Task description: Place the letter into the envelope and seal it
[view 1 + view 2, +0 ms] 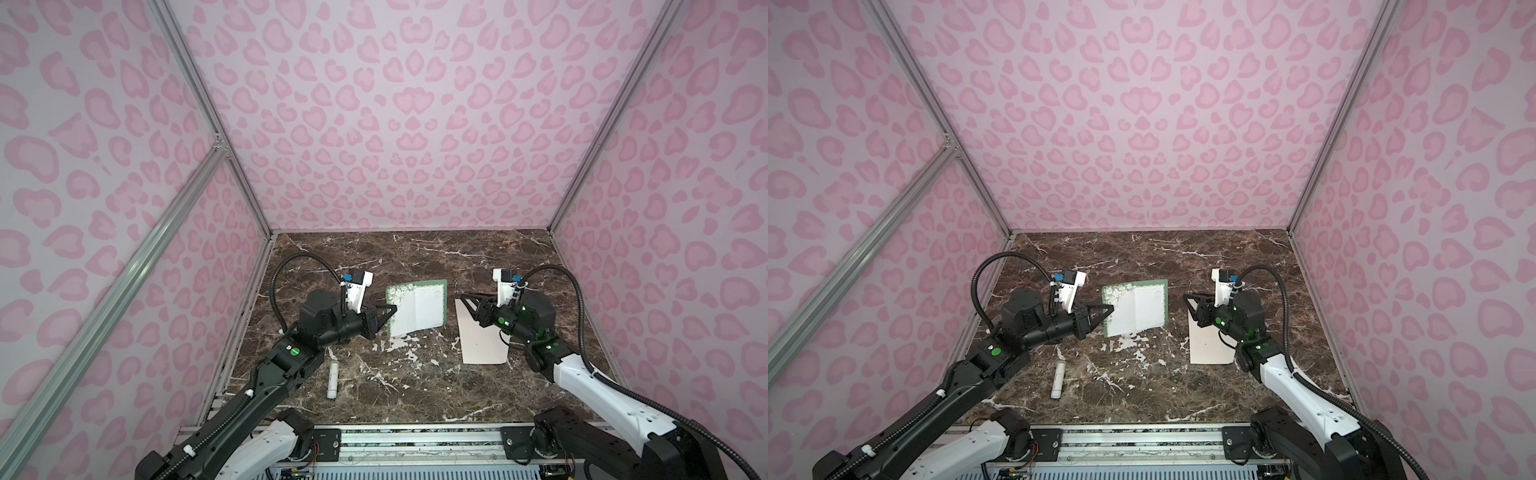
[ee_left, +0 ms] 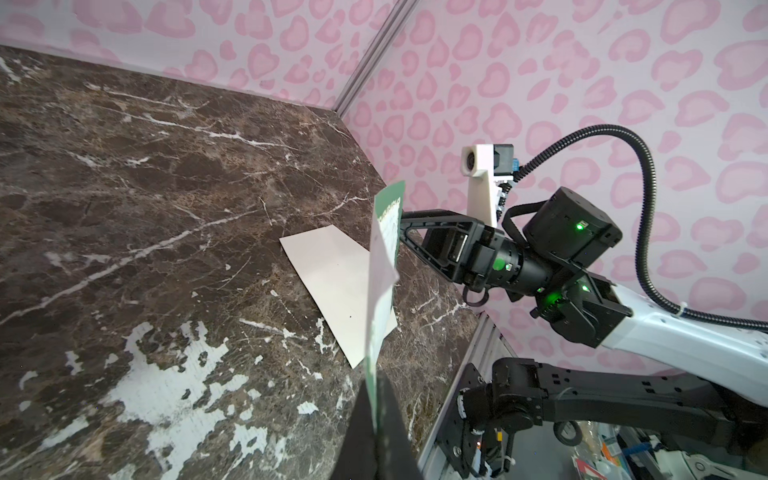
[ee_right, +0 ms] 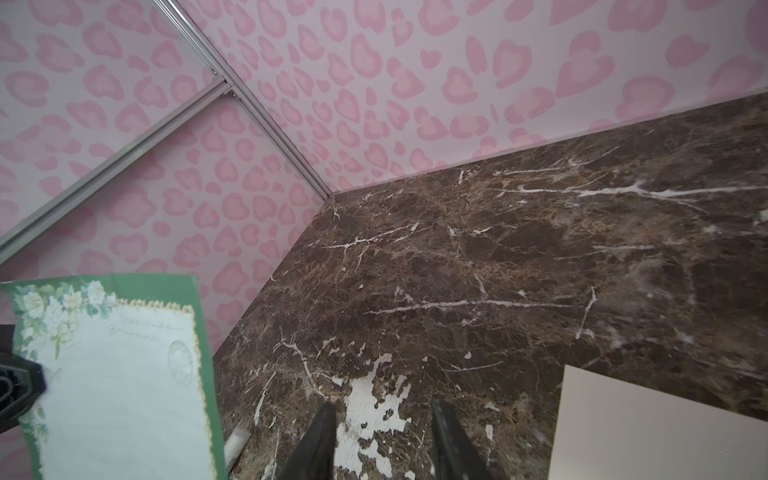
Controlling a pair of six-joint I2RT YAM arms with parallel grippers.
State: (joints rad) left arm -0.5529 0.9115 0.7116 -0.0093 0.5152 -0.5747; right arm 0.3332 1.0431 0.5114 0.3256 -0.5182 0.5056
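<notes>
The surface (image 1: 415, 257) (image 1: 1142, 257) is a dark brown marble-pattern slab with white veins and a worn white patch near its middle. The envelope (image 1: 482, 340) (image 1: 1208, 345) lies flat on the right part of the surface, with one short end towards the rear wall. It is a long, plain cream-white rectangle, and the left wrist view (image 2: 332, 282) shows one tiny dark mark on its upper face. The letter (image 1: 417, 307) (image 1: 1136, 307) is raised off the surface at mid-table, left of the envelope and apart from it. It has a pale white writing field with faint ruled lines, script near the top and a round stamp-like mark. A gold scalloped edging and a green border frame the field, and white flowers fill one corner (image 3: 120, 374). In the left wrist view the sheet (image 2: 382, 266) stands nearly edge-on and bends slightly. The left hand (image 1: 390, 311) (image 1: 1111, 309) is pressed together on the letter's left edge and carries the sheet. The right hand (image 1: 464, 305) (image 1: 1187, 305) is raised well above the surface, between the letter and the envelope. Its fingers are spread, with only bare surface between them (image 3: 382, 415); they do not touch the envelope. A small white cylindrical stick (image 1: 333, 380) (image 1: 1057, 380) lies on the near left part of the surface, well apart from both papers.
</notes>
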